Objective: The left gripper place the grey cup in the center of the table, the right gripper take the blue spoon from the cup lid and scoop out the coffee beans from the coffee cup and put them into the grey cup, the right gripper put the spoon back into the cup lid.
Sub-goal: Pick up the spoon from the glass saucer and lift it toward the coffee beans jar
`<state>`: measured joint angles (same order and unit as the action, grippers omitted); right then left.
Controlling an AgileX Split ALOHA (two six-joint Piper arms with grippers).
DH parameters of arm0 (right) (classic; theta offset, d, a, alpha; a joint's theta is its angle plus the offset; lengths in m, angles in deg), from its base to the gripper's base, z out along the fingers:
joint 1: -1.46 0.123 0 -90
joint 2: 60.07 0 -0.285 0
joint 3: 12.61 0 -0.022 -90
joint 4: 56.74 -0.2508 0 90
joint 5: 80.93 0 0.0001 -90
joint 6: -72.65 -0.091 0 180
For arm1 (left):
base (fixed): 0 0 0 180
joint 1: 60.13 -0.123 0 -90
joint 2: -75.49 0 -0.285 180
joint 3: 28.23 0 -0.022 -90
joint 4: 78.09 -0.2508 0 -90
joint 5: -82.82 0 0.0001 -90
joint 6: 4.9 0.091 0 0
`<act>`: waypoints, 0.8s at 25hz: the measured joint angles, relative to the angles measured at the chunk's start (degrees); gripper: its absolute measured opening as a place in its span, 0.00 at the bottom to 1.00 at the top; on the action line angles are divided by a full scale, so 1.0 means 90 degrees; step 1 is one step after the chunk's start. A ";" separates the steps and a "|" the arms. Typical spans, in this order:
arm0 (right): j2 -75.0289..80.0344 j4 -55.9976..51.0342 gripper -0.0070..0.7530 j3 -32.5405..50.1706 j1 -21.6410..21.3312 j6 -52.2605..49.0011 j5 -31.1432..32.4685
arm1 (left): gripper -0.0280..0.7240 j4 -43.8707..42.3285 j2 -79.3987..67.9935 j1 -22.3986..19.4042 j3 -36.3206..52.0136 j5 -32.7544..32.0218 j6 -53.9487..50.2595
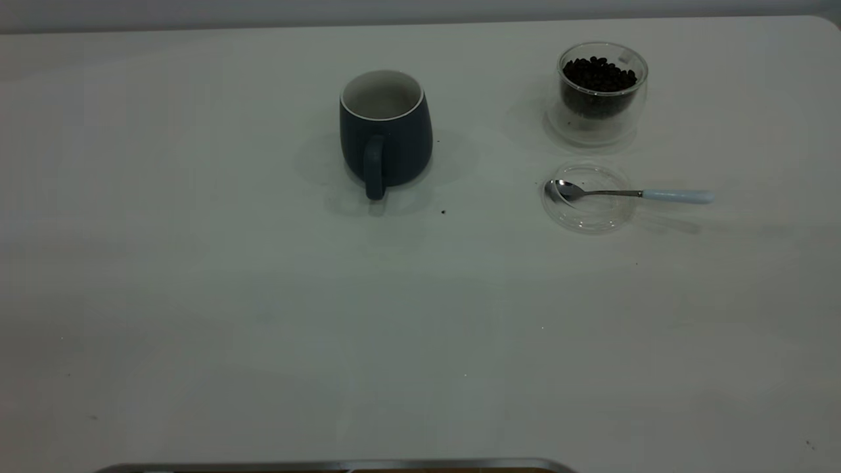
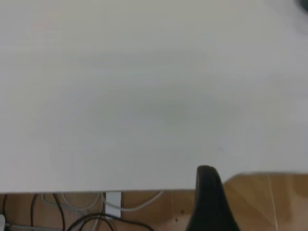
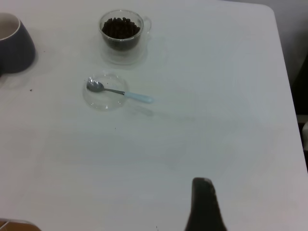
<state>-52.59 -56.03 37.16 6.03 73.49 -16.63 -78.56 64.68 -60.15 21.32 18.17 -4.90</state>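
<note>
Grey cup [image 1: 386,128] stands upright near the middle of the table [image 1: 197,295], handle toward the near edge, nothing gripping it. Interior looks pale and bare; no beans seen inside from this angle. One dark speck on the table just beside the cup's handle.

Coffee cup [image 1: 601,89], clear glass, sits to the right of the grey cup, well apart, still holding a good load of coffee beans [image 1: 599,72]. Cup lid [image 1: 589,197] lies flat just in front of it. Blue spoon [image 1: 631,192] rests with its bowl in the lid, blue handle overhanging the rim to the right.

Neither arm shows in the exterior view. Left pincer [image 2: 208,202]: one dark finger visible over the table's edge; open or closed, cannot tell. Right pincer [image 3: 203,204]: likewise one finger, hanging over bare table well away from the spoon; cannot tell.

Judgement: cup placement looks done. Whether scooping has happened or not is unclear from the layout.
</note>
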 joint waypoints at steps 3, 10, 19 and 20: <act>0.0000 0.0000 0.75 0.0000 0.0000 0.0000 0.0000 | 0.79 0.0000 0.0256 -0.0096 0.0000 -0.0012 0.0000; 0.0000 0.0000 0.75 0.0000 0.0000 0.0000 0.0000 | 0.79 0.0000 0.0447 -0.0096 0.0000 -0.0043 0.0000; 0.0000 0.0000 0.75 0.0000 0.0000 -0.0012 0.0000 | 0.79 0.0000 0.0447 -0.0096 0.0000 -0.0043 0.0000; 0.0000 0.0000 0.75 0.0000 0.0000 -0.0012 0.0000 | 0.79 0.0000 0.0447 -0.0096 0.0000 -0.0043 0.0000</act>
<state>-52.59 -56.03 37.16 6.03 73.38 -16.63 -78.56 68.70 -61.01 21.32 17.79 -4.90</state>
